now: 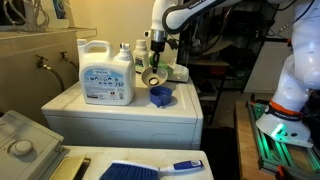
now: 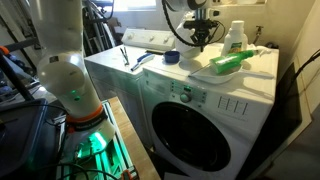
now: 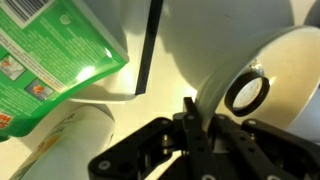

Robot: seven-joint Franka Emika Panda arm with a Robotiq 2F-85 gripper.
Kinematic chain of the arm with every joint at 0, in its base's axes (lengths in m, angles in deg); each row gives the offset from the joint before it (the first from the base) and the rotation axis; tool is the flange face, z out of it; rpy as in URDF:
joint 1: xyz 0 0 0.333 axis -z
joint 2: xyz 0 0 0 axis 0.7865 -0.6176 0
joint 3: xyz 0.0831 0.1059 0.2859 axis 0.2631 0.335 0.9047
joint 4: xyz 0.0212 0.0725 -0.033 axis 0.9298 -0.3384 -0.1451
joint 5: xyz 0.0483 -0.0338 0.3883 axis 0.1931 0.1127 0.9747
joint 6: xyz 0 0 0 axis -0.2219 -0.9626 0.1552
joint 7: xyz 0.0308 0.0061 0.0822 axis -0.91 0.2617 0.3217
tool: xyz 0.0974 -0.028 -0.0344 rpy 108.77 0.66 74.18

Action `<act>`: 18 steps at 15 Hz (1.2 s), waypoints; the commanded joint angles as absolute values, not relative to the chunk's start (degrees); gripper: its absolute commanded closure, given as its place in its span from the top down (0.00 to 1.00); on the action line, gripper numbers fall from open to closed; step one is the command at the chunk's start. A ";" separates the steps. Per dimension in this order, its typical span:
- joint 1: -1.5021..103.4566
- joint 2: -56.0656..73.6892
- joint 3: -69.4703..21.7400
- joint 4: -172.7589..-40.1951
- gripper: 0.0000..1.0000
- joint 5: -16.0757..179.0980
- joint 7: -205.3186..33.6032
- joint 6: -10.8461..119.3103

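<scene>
My gripper (image 1: 156,58) hangs over the far part of a white washing machine top (image 1: 120,110). It is shut on the rim of a translucent cup (image 1: 153,79), which is tilted on its side. In the wrist view the fingers (image 3: 196,112) pinch the cup's thin wall (image 3: 215,88), and a black ring (image 3: 247,92) shows in the cup. A blue cap (image 1: 160,96) lies just in front of the cup. A green-labelled bottle (image 3: 50,50) lies beside the gripper. In an exterior view the gripper (image 2: 203,38) is beside this lying green bottle (image 2: 228,62).
A large white detergent jug (image 1: 106,72) with a blue label stands on the machine top. A white bottle with a white cap (image 2: 235,37) stands behind. A blue brush (image 1: 150,169) lies on a nearer surface. The robot base (image 2: 79,141) stands beside the washer.
</scene>
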State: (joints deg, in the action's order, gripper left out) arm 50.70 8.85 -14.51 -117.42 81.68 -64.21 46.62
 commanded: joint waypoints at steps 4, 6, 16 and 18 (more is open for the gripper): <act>48.34 12.03 -15.05 -117.92 0.02 74.19 -64.85 45.93; 47.67 13.21 -14.86 -118.16 0.02 72.89 -65.14 45.62; 43.12 16.85 -13.95 -120.23 0.02 62.57 -71.72 42.10; 42.24 16.54 -13.60 -120.44 0.02 60.71 -72.81 41.86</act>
